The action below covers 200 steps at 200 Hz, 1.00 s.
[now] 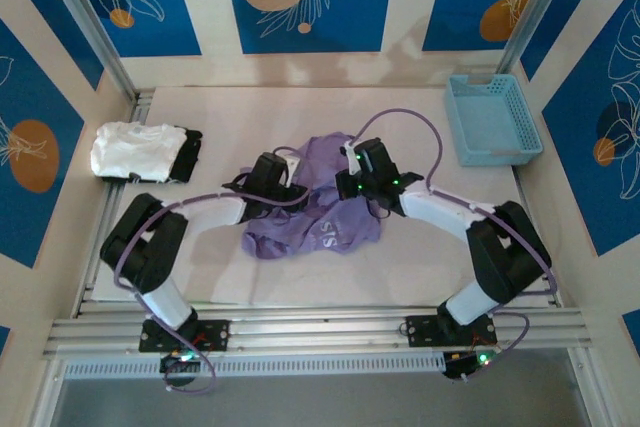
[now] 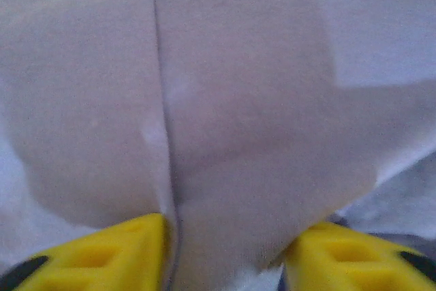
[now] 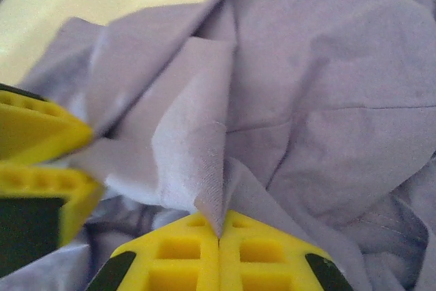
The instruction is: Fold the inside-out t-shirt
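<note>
The lavender inside-out t-shirt [image 1: 318,209] lies crumpled in the middle of the table. Both grippers are in its upper part, close together. My right gripper [image 1: 352,183] is shut on the t-shirt, and a raised fold of cloth [image 3: 204,161] runs into its closed yellow fingertips [image 3: 219,233]. My left gripper [image 1: 284,183] is pressed into the shirt from the left. Its yellow fingers [image 2: 116,250] stand apart, with a sheet of fabric and a seam [image 2: 163,134] across the gap [image 2: 225,236]. In the right wrist view the left gripper [image 3: 75,158] shows blurred at the left edge against the cloth.
A folded white garment [image 1: 128,150] and a black one [image 1: 187,155] lie at the far left. A light-blue basket [image 1: 492,119] stands at the back right. Bare table [image 1: 230,112] lies behind the shirt, and the metal rail [image 1: 320,325] runs along the near edge.
</note>
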{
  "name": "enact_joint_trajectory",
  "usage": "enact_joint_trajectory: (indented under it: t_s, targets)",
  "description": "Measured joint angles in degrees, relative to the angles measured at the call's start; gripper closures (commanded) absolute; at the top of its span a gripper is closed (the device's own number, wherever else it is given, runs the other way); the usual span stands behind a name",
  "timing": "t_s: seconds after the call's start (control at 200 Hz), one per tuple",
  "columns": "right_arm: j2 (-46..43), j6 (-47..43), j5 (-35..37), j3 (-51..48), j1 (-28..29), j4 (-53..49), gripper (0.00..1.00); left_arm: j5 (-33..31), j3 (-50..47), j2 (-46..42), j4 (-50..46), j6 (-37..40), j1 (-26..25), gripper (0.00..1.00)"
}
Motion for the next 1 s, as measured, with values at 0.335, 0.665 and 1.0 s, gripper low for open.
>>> enact_joint_trajectory:
  t_s: [0.335,0.665,1.0]
  targets:
    - [-13.25,-6.88,-4.15,-0.92,-3.87,-5.97,0.95,17.27,1.7,-10.16,-1.16,0.66,1.4,1.0]
    - [-20.0,-15.06,2.43,-4.22,-2.58,-8.57,0.77,31.52,0.2,-23.61,1.46,-3.74,1.68,1.0]
    - [-31.32,-18.62,-6.71,-8.61,-0.87,-9.4,0.46,33.75,-0.44,-22.43,1.49,-3.93,1.68,1.0]
